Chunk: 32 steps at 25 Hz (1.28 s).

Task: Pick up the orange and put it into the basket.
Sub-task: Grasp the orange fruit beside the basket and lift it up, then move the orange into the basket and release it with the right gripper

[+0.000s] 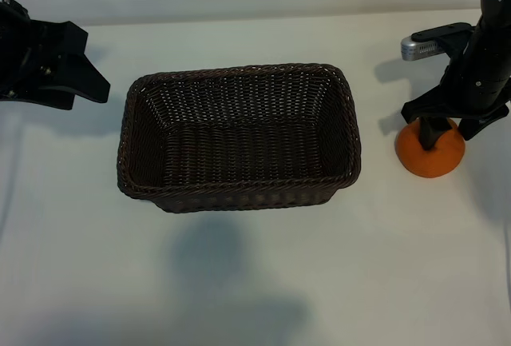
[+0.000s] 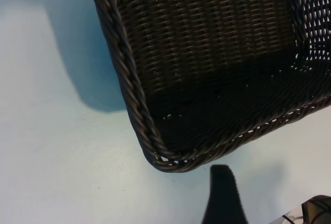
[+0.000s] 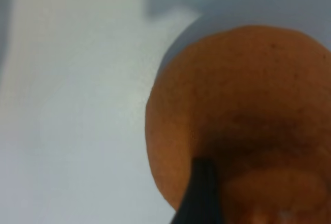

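We see the right gripper [image 1: 455,129], fingers spread, straddling the orange [image 1: 431,154] at right of the wicker basket [image 1: 239,194]; left gripper [image 1: 68,74], fingers spread, upper left.

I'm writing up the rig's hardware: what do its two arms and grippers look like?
Both are matte black. The left gripper has broad, angular, flat fingers. The right gripper hangs from a rounded black arm carrying a silver-grey module on a black bracket.

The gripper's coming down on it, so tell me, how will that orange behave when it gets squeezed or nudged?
The orange looks round, so a nudge off centre would probably roll it across the table. Its skin looks matte, likely giving fair grip. The open right gripper straddles its top, so it may slip sideways if the fingers close unevenly.
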Each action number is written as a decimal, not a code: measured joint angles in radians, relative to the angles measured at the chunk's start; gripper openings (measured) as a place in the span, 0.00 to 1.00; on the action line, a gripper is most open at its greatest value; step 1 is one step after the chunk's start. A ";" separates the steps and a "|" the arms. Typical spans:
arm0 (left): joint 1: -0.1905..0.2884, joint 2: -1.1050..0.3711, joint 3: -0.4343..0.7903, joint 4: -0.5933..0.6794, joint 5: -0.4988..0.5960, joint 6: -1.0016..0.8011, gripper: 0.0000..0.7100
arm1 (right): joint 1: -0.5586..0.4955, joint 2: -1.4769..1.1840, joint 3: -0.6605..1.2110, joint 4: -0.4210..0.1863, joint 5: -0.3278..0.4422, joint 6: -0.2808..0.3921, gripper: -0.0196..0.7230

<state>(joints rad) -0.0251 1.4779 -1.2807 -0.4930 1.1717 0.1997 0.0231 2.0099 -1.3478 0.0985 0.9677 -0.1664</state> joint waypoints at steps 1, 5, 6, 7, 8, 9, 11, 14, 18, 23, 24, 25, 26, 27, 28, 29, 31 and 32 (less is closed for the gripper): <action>0.000 0.000 0.000 0.000 0.000 0.000 0.74 | 0.000 0.000 0.001 0.001 -0.002 0.000 0.79; 0.000 0.000 0.000 0.000 -0.001 0.001 0.74 | 0.000 0.000 0.001 0.002 0.000 0.000 0.56; 0.000 0.000 0.000 0.000 -0.001 0.002 0.74 | 0.000 0.000 0.001 0.003 0.003 0.000 0.45; 0.000 0.000 0.000 0.000 -0.001 0.003 0.74 | 0.000 0.000 0.001 0.003 0.005 0.000 0.31; 0.000 0.000 0.000 0.000 -0.001 0.003 0.74 | 0.000 0.000 0.001 0.005 0.007 0.001 0.21; 0.000 0.000 0.000 0.000 -0.001 0.003 0.74 | 0.000 0.000 0.001 0.008 0.009 0.001 0.16; 0.000 0.000 0.000 0.000 -0.001 0.004 0.74 | 0.000 0.000 0.001 0.011 0.015 0.002 0.15; 0.000 0.000 0.000 0.000 -0.002 0.005 0.74 | 0.000 0.000 -0.007 0.018 0.026 0.004 0.15; 0.000 0.000 0.000 0.000 -0.002 0.008 0.74 | 0.000 0.001 -0.079 0.025 0.144 0.004 0.15; 0.000 0.000 0.000 0.000 -0.002 0.011 0.74 | 0.000 -0.022 -0.189 0.032 0.241 0.008 0.14; 0.000 0.000 0.000 0.000 -0.002 0.015 0.74 | 0.000 -0.042 -0.193 0.034 0.249 0.008 0.14; 0.000 0.000 0.000 0.000 -0.002 0.019 0.74 | 0.000 -0.067 -0.196 0.035 0.249 0.008 0.14; 0.000 0.000 0.000 -0.001 -0.002 0.021 0.74 | 0.000 -0.098 -0.197 0.035 0.249 0.008 0.14; 0.000 0.000 0.000 -0.001 -0.002 0.022 0.74 | 0.000 -0.126 -0.197 0.035 0.253 0.008 0.14; 0.000 0.000 0.000 -0.001 -0.002 0.022 0.74 | 0.000 -0.161 -0.197 0.035 0.253 0.008 0.14; 0.000 0.000 0.000 -0.001 -0.002 0.022 0.74 | 0.000 -0.197 -0.197 0.035 0.253 0.008 0.14; 0.000 0.000 0.000 -0.001 -0.002 0.023 0.74 | 0.000 -0.261 -0.197 0.043 0.253 0.008 0.14; 0.000 0.000 0.000 -0.001 -0.002 0.024 0.74 | 0.000 -0.293 -0.197 0.051 0.255 0.008 0.14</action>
<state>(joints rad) -0.0251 1.4779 -1.2807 -0.4940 1.1694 0.2239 0.0231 1.7174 -1.5443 0.1491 1.2231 -0.1584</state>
